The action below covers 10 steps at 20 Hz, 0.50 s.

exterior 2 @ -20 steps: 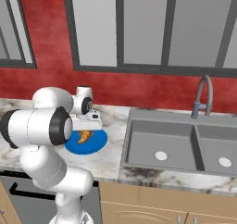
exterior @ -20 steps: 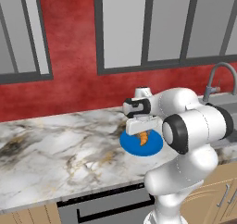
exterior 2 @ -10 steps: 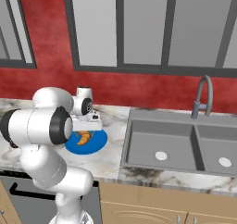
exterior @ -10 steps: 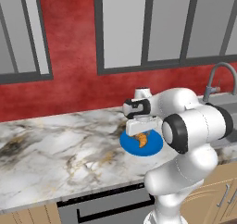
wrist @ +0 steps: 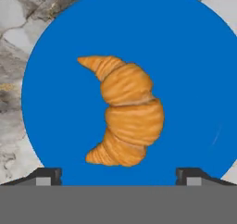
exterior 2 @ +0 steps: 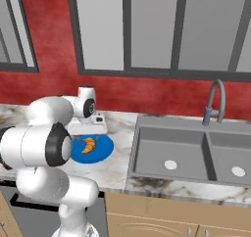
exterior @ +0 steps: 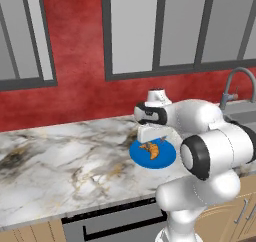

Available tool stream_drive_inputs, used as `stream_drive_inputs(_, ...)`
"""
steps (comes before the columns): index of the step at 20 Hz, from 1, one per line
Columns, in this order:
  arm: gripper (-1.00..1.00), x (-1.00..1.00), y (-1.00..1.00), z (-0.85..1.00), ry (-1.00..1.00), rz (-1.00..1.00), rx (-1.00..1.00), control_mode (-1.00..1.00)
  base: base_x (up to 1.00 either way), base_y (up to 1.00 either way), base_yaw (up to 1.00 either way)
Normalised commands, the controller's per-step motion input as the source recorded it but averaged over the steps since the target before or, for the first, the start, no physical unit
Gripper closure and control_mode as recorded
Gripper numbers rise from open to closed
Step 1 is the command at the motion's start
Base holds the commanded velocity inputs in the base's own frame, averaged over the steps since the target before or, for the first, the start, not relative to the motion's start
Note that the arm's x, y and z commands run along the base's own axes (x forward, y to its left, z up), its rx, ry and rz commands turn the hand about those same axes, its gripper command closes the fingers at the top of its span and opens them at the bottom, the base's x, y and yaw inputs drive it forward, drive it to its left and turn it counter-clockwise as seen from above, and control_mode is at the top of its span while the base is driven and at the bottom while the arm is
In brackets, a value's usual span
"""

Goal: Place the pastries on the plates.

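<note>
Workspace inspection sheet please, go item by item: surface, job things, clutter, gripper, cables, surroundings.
Surface: marble counter, white with grey and brown veins.
Job's things: croissant lies on the blue plate, near its middle, free of the fingers. No donut or second plate seen.
Clutter: nothing seen.
Gripper: gripper is open above the plate, fingertips wide on either side of the croissant, touching nothing.
Cables: nothing seen.
Surroundings: double sink with a curved faucet beside the plate; red wall and grey windows behind; dark oven front under the counter.
</note>
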Motion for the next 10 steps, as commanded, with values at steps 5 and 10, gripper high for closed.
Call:
stream_drive_inputs(5,-1.0,-0.45,-0.2,0.68,-0.1,0.0,0.0,-1.0,0.0,0.0,0.0)
stream_drive_inputs(10,-1.0,-0.54,-0.26,0.65,-0.12,-0.02,0.0,-1.0,0.0,0.0,0.0)
